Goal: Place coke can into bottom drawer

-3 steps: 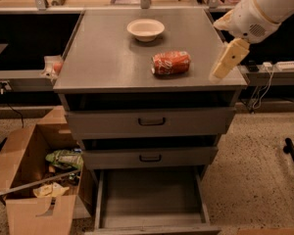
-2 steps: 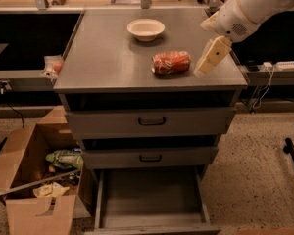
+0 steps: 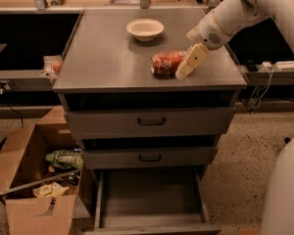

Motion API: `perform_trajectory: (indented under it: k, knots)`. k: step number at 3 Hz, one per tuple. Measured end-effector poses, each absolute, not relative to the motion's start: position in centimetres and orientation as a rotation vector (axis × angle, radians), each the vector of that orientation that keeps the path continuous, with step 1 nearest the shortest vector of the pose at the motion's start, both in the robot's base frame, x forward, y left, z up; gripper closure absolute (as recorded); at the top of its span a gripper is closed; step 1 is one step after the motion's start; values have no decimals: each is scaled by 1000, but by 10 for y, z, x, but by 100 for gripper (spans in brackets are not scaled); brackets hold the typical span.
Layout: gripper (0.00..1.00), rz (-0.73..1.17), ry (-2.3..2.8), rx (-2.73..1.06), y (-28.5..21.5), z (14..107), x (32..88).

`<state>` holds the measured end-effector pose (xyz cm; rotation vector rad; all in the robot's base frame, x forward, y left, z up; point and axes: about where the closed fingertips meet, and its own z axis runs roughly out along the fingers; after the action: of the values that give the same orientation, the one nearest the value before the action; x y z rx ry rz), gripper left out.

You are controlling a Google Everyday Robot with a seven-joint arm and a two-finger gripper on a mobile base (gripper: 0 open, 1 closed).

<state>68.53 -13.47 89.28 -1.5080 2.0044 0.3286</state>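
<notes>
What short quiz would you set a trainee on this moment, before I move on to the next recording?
1. True or false: the coke can lies on its side on the cabinet top.
2. The bottom drawer is: A shut; B open with the can inside; C open with no can inside.
3. Fill in: the hand is low over the cabinet top, close beside the ___.
Key: 1 true; 2 C; 3 coke can.

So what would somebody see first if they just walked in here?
Probably the red coke can lying on its side on the cabinet top, with the robot's gripper right beside it. Next, the bottom drawer pulled open below, and the white bowl behind the can.
</notes>
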Motion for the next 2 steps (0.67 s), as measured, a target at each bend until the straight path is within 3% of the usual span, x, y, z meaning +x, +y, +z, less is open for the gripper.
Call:
perform_trajectory:
  k: [1,2]
  knots:
    - [0,349,2018,-1492,-126,881,698]
    - [27,365,2046,-1487,-118,863,711]
